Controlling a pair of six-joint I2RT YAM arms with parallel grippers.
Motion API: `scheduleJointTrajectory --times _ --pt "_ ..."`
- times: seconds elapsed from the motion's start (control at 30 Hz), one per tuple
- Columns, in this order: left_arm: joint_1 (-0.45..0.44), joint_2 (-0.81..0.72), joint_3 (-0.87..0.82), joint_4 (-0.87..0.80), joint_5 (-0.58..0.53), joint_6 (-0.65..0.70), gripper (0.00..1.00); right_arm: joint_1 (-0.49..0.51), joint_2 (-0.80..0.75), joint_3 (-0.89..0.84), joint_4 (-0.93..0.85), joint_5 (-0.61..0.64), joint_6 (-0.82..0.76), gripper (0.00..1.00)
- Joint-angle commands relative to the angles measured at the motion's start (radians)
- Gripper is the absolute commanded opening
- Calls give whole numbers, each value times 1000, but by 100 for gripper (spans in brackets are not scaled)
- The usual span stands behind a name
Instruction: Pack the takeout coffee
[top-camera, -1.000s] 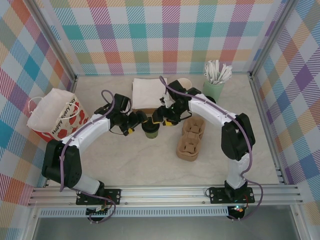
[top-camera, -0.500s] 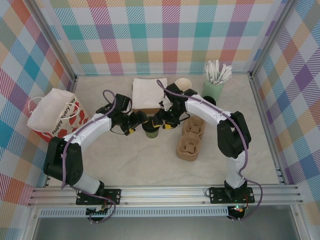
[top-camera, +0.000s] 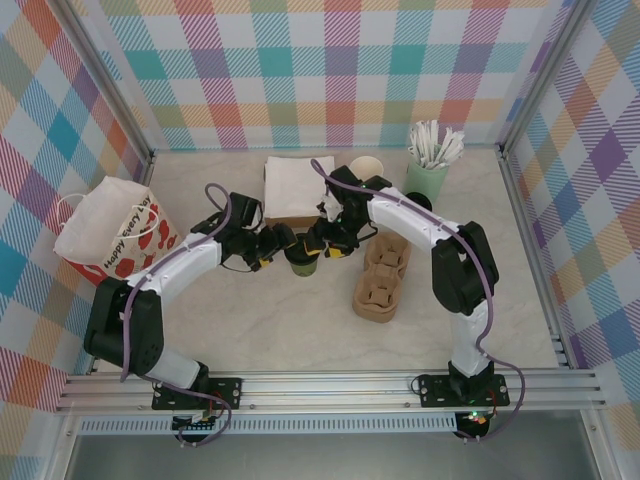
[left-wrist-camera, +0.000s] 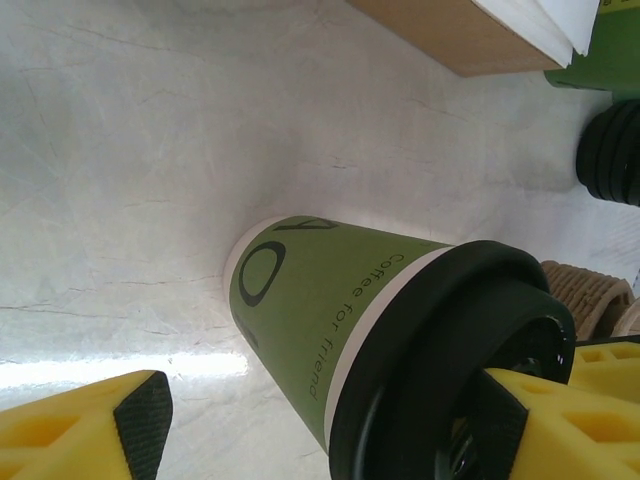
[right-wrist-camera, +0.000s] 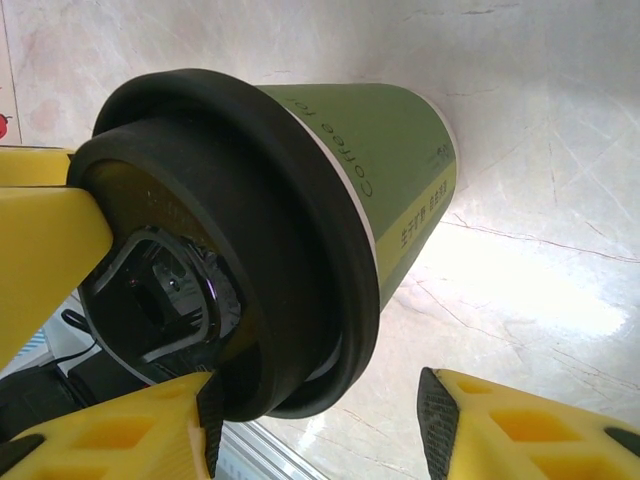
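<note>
Top view: the cup (top-camera: 301, 260) stands upright mid-table, black lid (top-camera: 301, 254) on. The cardboard carrier (top-camera: 382, 275) is just to its right and the paper bag (top-camera: 110, 232) is at the far left. The left gripper (top-camera: 278, 243) and right gripper (top-camera: 322, 243) flank the cup from either side. Finger contact is too small to read here, but this view gives the layout and where the cup could go.

Left wrist: the left gripper (left-wrist-camera: 320, 420) is spread wide, not clamped. One finger (left-wrist-camera: 560, 400) is at the lid (left-wrist-camera: 450, 360) and the other sits apart from the cup (left-wrist-camera: 320, 300). The cup's foot is flat on the table.

Right wrist: the right gripper (right-wrist-camera: 318, 410) is also spread. One finger (right-wrist-camera: 110, 440) is at the top of the lid and the other is well clear, so nothing is grasped. A finger of the left gripper touches the lid face, and the lid looks fully seated on the cup (right-wrist-camera: 400, 170).

Handling, as a judgement: a light paper cup with thin walls that dent. Whether it is filled cannot be told. The lid is slick and could pop, so hold the upper wall just under the stiff rim — gently, kept upright.
</note>
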Motion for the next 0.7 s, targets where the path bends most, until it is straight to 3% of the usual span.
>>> scheduleJointTrajectory --times 0.0,0.27,0.53,0.67 --pt "8 30 -77 -104 -60 10 78 7 76 -39 -139 171 -26 54" --pt "8 -8 -46 -111 -38 6 79 11 30 -24 -107 182 -42 56" --pt "10 -37 111 -158 -20 12 89 12 -48 76 -53 144 -54 72" --pt "10 -77 160 -212 -79 24 92 18 -102 67 -39 154 -58 81"
